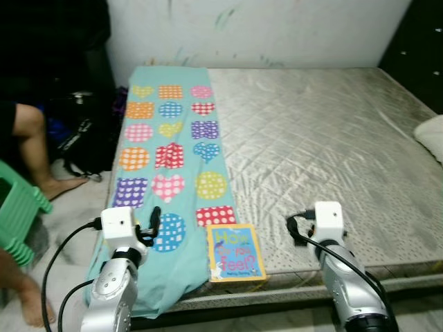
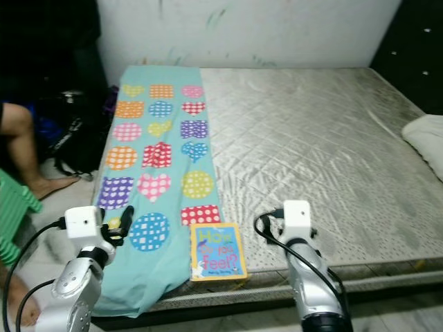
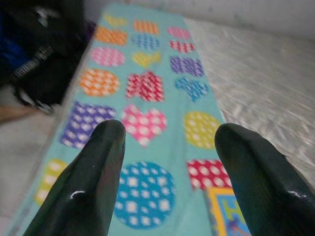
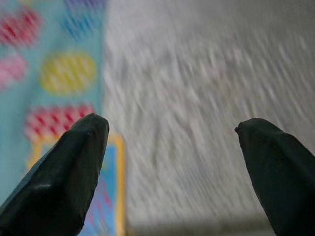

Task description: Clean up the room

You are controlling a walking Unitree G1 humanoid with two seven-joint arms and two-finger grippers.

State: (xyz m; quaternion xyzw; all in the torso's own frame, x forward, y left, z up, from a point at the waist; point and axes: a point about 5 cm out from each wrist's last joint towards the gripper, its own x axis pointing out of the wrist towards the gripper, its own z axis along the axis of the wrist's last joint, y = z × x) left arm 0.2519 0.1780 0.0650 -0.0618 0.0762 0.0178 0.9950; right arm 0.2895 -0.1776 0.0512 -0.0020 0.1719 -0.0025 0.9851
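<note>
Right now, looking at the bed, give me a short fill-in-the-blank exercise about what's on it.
1. The book lies near the bed's ____ edge.
2. The patterned sheet has a ____ background.
3. The book lies between the left hand and the ____ hand.
4. Both hands are ____, holding nothing.

Missing words: front; teal; right; open

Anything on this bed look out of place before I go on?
Yes: a children's book lies at the mattress's near edge, half on the patterned cloth. The cloth's near corner droops over the bed's side instead of lying flat.
</note>
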